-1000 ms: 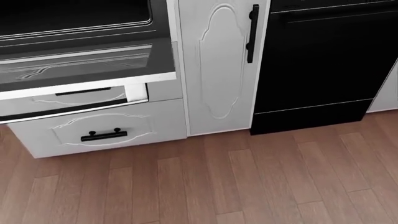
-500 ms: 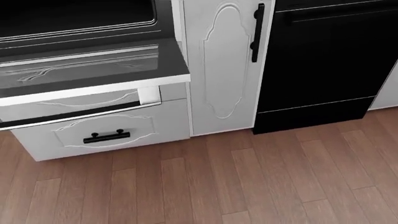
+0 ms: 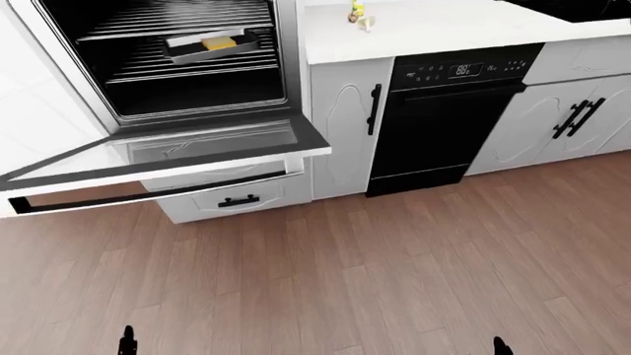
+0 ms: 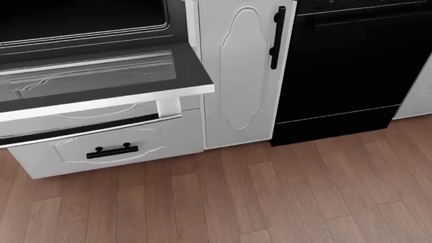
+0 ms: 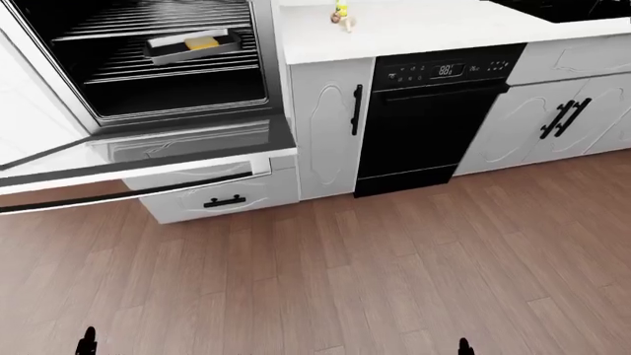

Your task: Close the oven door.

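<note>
The oven [image 3: 177,59] stands open at the upper left of the left-eye view. Its door [image 3: 168,159] hangs down nearly level, glass side up, with a long black handle [image 3: 148,194] along its near edge. The door also fills the upper left of the head view [image 4: 101,76]. Inside, a grey tray with a yellow thing [image 3: 212,44] sits on a rack. Only small black tips of my left hand [image 3: 126,342] and right hand [image 3: 501,346] show at the bottom edge, well away from the door. Their fingers are hidden.
A white drawer with a black handle [image 4: 112,150] sits under the door. To its right stand a narrow white cabinet [image 3: 345,133] and a black dishwasher [image 3: 444,118] under a white counter [image 3: 424,26]. Wood floor [image 3: 375,281] lies between me and the oven.
The whole head view has shifted: the door's right corner now reaches further right and looks larger, so the camera has moved. The door itself has not swung.
</note>
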Available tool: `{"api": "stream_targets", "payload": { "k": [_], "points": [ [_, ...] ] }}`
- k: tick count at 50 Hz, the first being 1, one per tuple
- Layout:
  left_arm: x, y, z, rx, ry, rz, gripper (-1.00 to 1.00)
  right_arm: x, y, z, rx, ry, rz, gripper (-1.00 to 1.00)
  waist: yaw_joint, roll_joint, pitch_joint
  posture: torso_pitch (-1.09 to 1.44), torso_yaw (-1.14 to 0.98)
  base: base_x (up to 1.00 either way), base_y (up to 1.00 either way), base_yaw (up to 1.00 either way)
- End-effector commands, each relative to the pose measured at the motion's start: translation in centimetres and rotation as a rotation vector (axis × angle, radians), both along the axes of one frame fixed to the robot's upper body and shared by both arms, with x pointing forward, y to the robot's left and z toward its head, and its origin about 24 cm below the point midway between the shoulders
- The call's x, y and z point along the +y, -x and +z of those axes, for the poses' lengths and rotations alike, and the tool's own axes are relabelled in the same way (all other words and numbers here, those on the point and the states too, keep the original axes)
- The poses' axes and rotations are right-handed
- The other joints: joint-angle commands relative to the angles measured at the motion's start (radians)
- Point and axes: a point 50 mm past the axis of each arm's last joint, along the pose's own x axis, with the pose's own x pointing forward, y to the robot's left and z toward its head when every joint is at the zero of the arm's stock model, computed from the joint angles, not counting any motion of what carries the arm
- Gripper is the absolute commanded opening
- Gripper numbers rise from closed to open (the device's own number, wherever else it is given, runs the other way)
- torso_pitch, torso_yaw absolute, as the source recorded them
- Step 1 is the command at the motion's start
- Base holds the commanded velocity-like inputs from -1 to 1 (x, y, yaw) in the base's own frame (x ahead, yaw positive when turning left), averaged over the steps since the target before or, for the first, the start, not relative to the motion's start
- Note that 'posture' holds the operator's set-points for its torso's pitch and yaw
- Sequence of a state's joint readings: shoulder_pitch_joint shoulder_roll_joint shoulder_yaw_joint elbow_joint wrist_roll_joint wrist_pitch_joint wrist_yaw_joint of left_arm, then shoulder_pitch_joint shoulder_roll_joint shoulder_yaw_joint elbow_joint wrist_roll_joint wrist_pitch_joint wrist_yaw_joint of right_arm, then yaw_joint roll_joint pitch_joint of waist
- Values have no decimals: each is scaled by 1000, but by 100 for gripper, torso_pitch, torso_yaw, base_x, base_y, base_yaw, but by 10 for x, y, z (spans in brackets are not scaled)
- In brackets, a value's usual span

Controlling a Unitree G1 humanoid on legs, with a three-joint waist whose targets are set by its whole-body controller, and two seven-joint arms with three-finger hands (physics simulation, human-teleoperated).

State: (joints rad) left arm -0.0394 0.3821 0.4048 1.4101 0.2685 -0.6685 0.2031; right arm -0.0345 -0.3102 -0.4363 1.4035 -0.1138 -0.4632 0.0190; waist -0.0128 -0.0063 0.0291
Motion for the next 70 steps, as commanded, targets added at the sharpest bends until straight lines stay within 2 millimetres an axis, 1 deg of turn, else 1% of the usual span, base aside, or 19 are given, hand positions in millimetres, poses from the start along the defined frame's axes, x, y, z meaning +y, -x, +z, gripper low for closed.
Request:
{"api": "stream_targets", "payload": {
  "k": [1, 5, 17, 21, 22, 26, 31, 35, 36, 38, 44, 48, 50, 51, 55, 60, 64, 65, 70],
  "points": [
    [10, -7, 10, -53, -39, 12, 100, -3, -6, 4, -34, 17, 8, 100, 2, 3, -6, 0, 0, 0, 19, 0],
    [10, -7, 10, -53, -40, 11, 100, -3, -6, 4, -34, 17, 7, 100, 7, 115, -23, 0, 0, 0, 20, 0],
    [10, -7, 10, -55, -40, 13, 100, -3, -6, 4, -34, 17, 7, 100, 11, -6, -5, 0, 0, 0, 19, 0],
    [10, -7, 10, -54, -39, 12, 100, -3, -6, 4, -33, 18, 9, 100, 4, -97, -22, 0, 0, 0, 19, 0],
    [10, -7, 10, -54, -39, 12, 100, -3, -6, 4, -33, 17, 9, 100, -5, -38, -7, 0, 0, 0, 20, 0],
    [10, -7, 10, -55, -40, 12, 100, -3, -5, 4, -32, 17, 9, 100, -3, -47, -17, 0, 0, 0, 20, 0],
    [10, -7, 10, -54, -39, 12, 100, -3, -5, 4, -32, 17, 9, 100, 1, 9, -4, 0, 0, 0, 20, 0],
    [10, -7, 10, -55, -38, 13, 100, -3, -5, 4, -32, 17, 9, 100, 10, 129, -26, 0, 0, 0, 20, 0],
    [10, -7, 10, -55, -38, 13, 100, -3, -6, 4, -32, 17, 9, 100, 15, 67, -14, 0, 0, 0, 20, 0],
    [10, -7, 10, -55, -38, 14, 100, -3, -6, 4, -32, 16, 9, 100, 19, 77, -8, 0, 0, 0, 20, 0],
    [10, -7, 10, -53, -36, 13, 100, -3, -6, 4, -31, 16, 8, 100, 13, 22, -4, 0, 0, 0, 20, 0],
    [10, -7, 10, -54, -37, 13, 100, -3, -5, 4, -31, 16, 8, 100, 9, -33, -4, 0, 0, 0, 20, 0],
    [10, -7, 10, -54, -36, 13, 100, -3, -5, 4, -31, 16, 8, 100, 4, -89, -18, 0, 0, 0, 19, 0],
    [10, -7, 10, -54, -36, 13, 100, -3, -6, 4, -32, 16, 8, 100, -4, -47, -7, 0, 0, 0, 20, 0],
    [10, -7, 10, -54, -37, 13, 100, -3, -5, 4, -31, 15, 8, 100, -4, -47, -16, 0, 0, 0, 20, 0],
    [10, -7, 10, -54, -37, 13, 100, -3, -5, 4, -31, 15, 7, 100, 1, 6, -6, 0, 0, 0, 20, 0],
    [10, -7, 10, -53, -38, 12, 100, -3, -5, 3, -30, 15, 8, 100, 9, 123, -25, 0, 0, 0, 20, 0],
    [10, -7, 10, -53, -38, 12, 100, -2, -5, 3, -29, 15, 8, 100, 14, 73, -17, 0, 0, 0, 20, 0],
    [10, -7, 10, -53, -37, 13, 100, -3, -5, 3, -29, 15, 9, 100, 17, 50, -11, 0, 0, 0, 19, 0]
  ]
}}
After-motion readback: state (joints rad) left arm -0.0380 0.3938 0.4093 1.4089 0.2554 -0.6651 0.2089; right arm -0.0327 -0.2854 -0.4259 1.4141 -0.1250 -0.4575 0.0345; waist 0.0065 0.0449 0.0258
